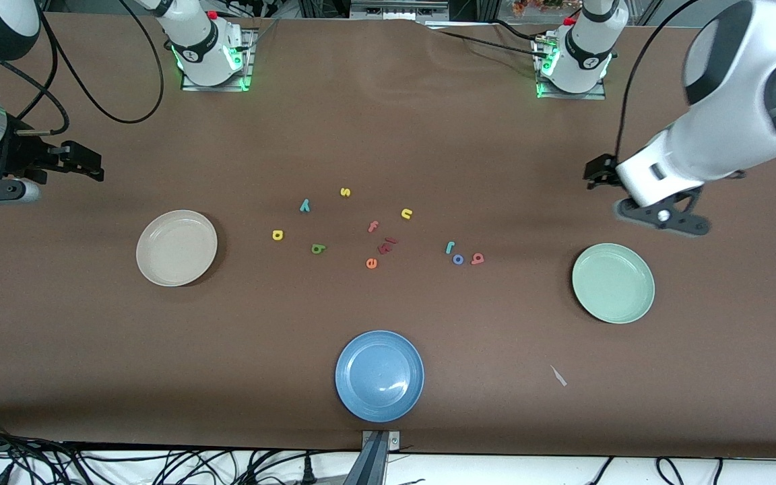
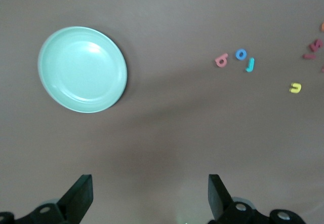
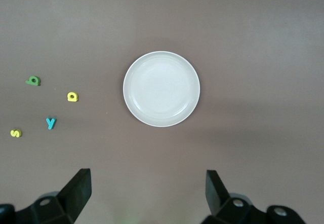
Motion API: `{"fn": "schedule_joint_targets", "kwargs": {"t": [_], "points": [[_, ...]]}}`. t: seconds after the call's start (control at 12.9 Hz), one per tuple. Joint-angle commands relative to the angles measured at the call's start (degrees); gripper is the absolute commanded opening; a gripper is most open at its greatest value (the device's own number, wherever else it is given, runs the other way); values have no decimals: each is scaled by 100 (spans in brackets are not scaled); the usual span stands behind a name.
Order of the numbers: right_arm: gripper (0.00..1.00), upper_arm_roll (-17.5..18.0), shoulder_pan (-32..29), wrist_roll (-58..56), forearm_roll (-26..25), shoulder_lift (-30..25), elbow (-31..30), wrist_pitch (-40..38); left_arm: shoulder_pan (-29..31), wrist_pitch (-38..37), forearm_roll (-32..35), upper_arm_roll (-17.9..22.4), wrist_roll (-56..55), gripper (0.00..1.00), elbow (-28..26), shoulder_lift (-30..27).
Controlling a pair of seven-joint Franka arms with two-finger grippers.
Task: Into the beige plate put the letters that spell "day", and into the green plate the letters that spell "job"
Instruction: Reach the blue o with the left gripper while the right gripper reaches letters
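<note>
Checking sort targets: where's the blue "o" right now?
In the front view the blue "o" lies on the table between the teal "j" and the red-pink "b", toward the green plate.

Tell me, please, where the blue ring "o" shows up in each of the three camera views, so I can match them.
Front view: the blue "o" lies between the teal "j" and the red-pink "b", toward the green plate.
Left wrist view: the same "o" sits between those two letters.
Right wrist view: not in it.
Shared landmark: the green plate.
</note>
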Motion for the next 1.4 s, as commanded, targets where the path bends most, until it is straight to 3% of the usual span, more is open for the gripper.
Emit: {"fn": "schedule_joint_targets", "kwargs": {"t": [0.0,0.54,0.85,1.01,1.16,1.32], "points": [[100,62,155,-22,-40,26,-46,-61,-447,322,-95,16,-138,100,174,647],[100,62,1262,31,-40,544,-38,-78,-1353,2668,-60,16,-1851,100,165,2176],[100,71,1737,759,-50,921,-47,132,-1581,3400,-34,16,-1986,100,174,2819],[100,71,1896,1250,-40,967,-518,770,-1644,3513,-42,8,-1976,100,235,2995],[100,132,1949,1847,-40,818,-1369,1788,-1652,3567,-60,8,-1985,100,244,3135],[100,282,1949,2454,-40,791,-1995,2669,-1661,3576,-95,8,-2046,81,271,3171]]}}
